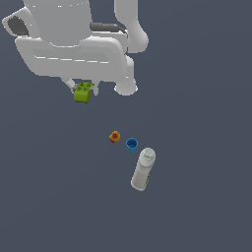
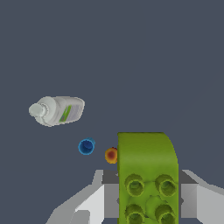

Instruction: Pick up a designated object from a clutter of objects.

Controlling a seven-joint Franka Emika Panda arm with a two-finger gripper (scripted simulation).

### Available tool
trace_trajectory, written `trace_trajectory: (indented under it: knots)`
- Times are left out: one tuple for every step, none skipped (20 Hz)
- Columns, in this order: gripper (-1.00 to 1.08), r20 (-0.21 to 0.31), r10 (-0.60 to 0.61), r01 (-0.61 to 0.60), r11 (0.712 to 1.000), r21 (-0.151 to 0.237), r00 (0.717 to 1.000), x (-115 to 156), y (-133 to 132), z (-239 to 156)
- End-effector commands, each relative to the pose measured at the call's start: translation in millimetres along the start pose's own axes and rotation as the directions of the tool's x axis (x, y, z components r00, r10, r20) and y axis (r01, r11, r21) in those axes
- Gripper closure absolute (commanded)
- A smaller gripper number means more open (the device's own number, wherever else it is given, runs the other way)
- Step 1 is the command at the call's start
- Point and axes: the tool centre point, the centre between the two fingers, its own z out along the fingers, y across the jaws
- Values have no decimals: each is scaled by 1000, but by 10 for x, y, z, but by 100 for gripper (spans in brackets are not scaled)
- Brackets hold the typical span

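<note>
Nearby, cube (image 1: 114,136), cup (image 1: 132,144) and bottle (image 1: 143,169) trail toward four o'clock. The gripper (image 1: 82,91) jaws clamp the studded green brick (image 1: 83,92).

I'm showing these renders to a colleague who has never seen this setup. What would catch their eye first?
The lime-green studded brick, clamped in the gripper under the bulky white arm, fills the wrist view's foreground. Next, the loose row on the dark floor: orange cube, small blue cup and white bottle standing upright, well apart from the brick.
</note>
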Motion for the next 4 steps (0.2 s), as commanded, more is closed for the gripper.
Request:
trace_trajectory:
  knots:
    - [108,1,0,0,1000,0,1000,-3,-4,-59]
    - [108,1,0,0,1000,0,1000,-3,-5,-71]
    - [108,1,0,0,1000,0,1000,-2,-5,-78]
    - [108,1,0,0,1000,0,1000,-2,-5,-80]
